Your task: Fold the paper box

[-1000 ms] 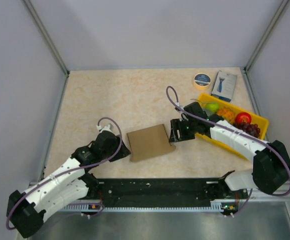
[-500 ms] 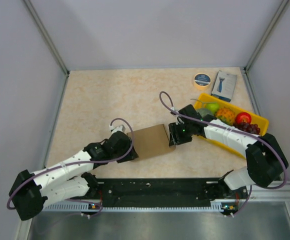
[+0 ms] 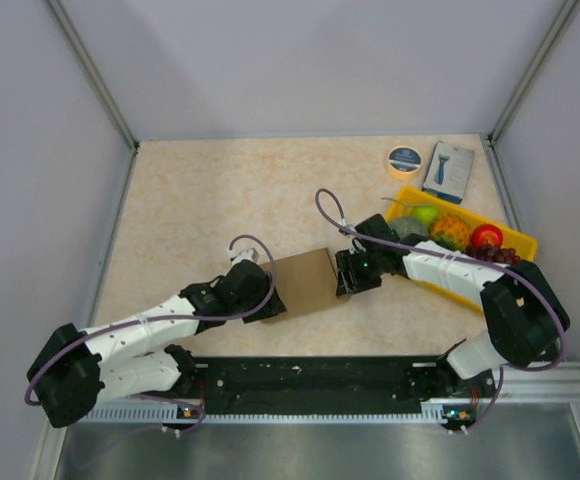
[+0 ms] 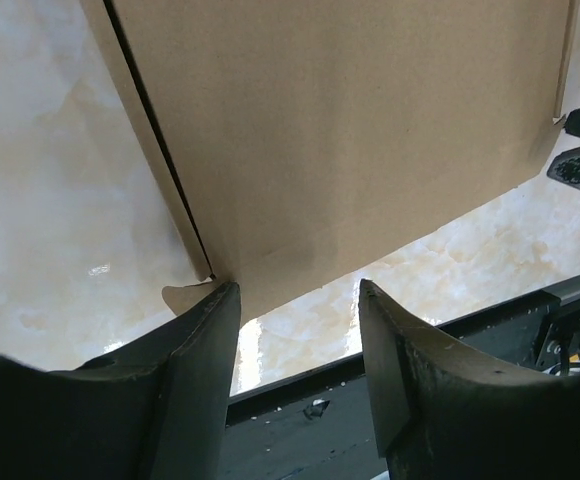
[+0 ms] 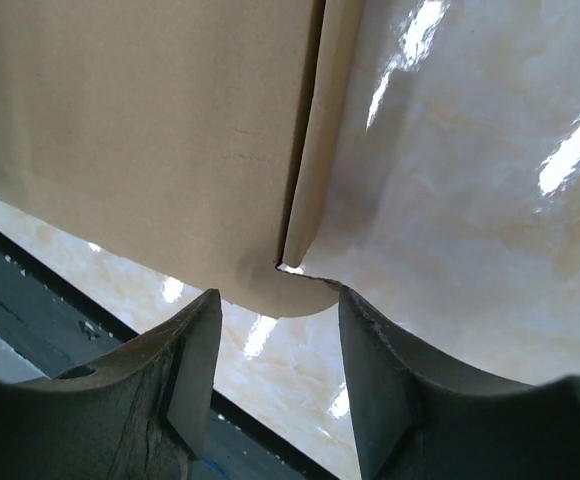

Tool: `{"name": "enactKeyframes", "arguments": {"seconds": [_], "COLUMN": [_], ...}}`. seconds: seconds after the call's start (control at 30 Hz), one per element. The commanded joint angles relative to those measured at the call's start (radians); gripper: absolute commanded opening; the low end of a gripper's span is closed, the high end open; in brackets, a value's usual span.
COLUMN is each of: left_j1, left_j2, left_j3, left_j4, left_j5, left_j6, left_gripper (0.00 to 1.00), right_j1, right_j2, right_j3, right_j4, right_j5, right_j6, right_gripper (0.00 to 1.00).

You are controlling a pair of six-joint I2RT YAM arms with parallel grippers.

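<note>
The paper box [image 3: 303, 283] lies flat on the table [image 3: 210, 190], near the middle of the near edge, between the two arms. The left gripper [image 4: 295, 335] is open, with its jaws straddling the box's near-left corner. The right gripper [image 5: 273, 315] is open, with its jaws straddling a rounded flap at the box's right edge.

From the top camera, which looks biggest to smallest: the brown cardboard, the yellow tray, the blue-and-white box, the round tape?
1. Yellow plastic tray, though the right arm hides part of it.
2. Plain brown paper box, lying flat.
3. Small blue-and-white retail box.
4. Round tape roll.
</note>
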Motion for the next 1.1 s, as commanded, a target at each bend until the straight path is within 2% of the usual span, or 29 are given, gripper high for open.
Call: {"name": "enactKeyframes", "arguments": {"seconds": [0.0, 0.2, 0.53, 1.07], "left_j1": [-0.005, -0.005, -0.003, -0.003], "left_j2": [-0.014, -0.042, -0.169, 0.018], "left_j3": [-0.024, -0.041, -0.041, -0.055], "left_j4": [0.079, 0.08, -0.085, 0.115], "left_j5": [0.011, 0.008, -0.083, -0.021], "left_j6": [-0.024, -0.022, -0.023, -0.011], "left_gripper": [0.57, 0.64, 0.7, 0.73], "right_j1": [0.009, 0.01, 0.009, 0.009], "right_j2": [0.003, 0.012, 0.018, 0.024], "right_j3": [-0.03, -0.044, -0.025, -0.034], "right_j4": [0.074, 0.098, 0.088, 0.099], "right_j5": [-0.068, -0.102, -0.102, -0.163], "right_j6": [0.031, 0.052, 0.048, 0.067], "right_gripper": [0.5, 0.5, 0.51, 0.5]}}
